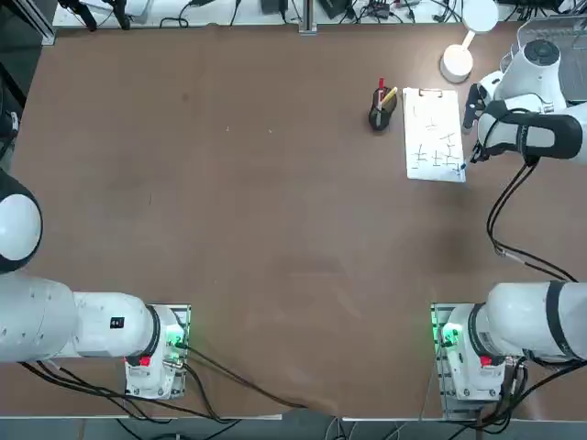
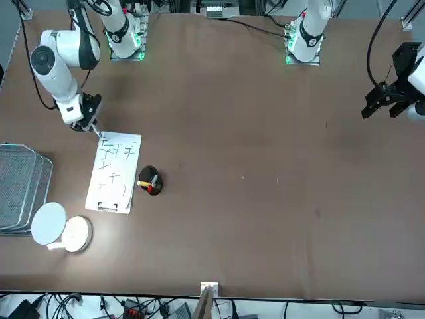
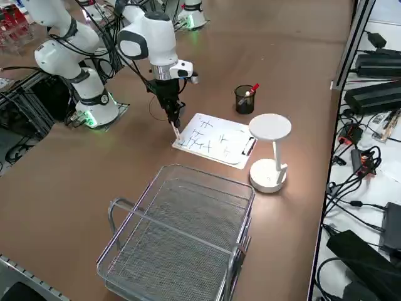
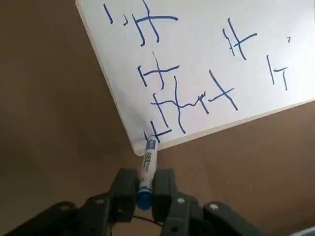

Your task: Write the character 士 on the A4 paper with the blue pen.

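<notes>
The A4 paper lies flat at the far right of the table, with a clip on its far short edge and several blue cross-like strokes on it. My right gripper hangs over the sheet's near right corner, shut on the blue pen. The pen points down, and its tip touches the paper right at that corner, beside a small cross stroke.
A black pen cup with a red and a yellow pen stands left of the sheet. A white desk lamp stands beyond the clip. A wire basket sits at the table's right edge.
</notes>
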